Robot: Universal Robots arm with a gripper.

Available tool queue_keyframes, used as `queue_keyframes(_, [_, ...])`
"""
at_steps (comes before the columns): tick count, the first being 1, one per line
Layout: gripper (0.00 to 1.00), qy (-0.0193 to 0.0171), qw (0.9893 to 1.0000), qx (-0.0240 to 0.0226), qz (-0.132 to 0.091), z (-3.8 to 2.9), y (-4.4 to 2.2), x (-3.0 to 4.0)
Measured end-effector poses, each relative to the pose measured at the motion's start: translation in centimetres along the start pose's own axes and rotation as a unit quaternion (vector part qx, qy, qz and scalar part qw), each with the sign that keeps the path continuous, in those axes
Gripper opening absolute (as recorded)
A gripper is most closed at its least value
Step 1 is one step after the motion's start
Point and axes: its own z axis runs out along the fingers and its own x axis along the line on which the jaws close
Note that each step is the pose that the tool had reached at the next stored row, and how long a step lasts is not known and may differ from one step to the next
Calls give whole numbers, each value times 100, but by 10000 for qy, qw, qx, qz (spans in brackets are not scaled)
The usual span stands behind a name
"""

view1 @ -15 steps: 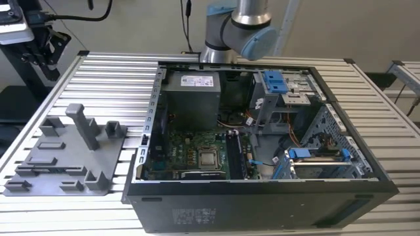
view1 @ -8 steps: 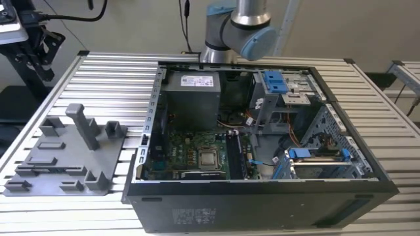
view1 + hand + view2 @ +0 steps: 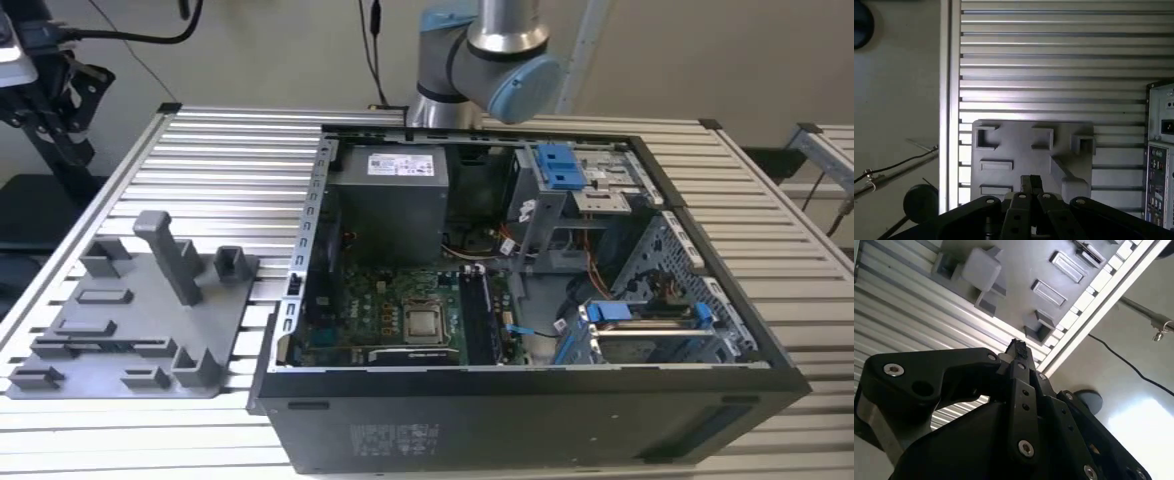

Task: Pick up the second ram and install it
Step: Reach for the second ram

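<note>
In both wrist views my gripper (image 3: 1030,181) (image 3: 1018,349) hangs above the grey plastic fixture plate (image 3: 1019,145) (image 3: 1019,270). Its two black fingers are pressed together, and I see nothing between them. A thin memory stick sits in one of the plate's holders. In the exterior view the same plate (image 3: 134,320) lies on the slatted table to the exterior view's left of the open computer case (image 3: 534,410). The green motherboard (image 3: 387,310) lies inside the case, with long dark memory slots (image 3: 478,318) beside the processor. The second ram is in a holder on the grey plate.
The arm's base (image 3: 481,60) stands behind the case. Inside the case are a grey power supply (image 3: 387,200), blue drive brackets (image 3: 561,165) and loose cables. My gripper with its cable is at the exterior view's far left. The table's edge rail (image 3: 949,100) borders bare floor.
</note>
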Motion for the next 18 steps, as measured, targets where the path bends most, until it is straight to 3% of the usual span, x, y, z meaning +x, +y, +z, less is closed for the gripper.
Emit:
queue_keyframes(8, [11,-1,10000,-1,0,7,-10,10])
queue_keyframes(18, [11,0,10000,0,0,18,-156,37])
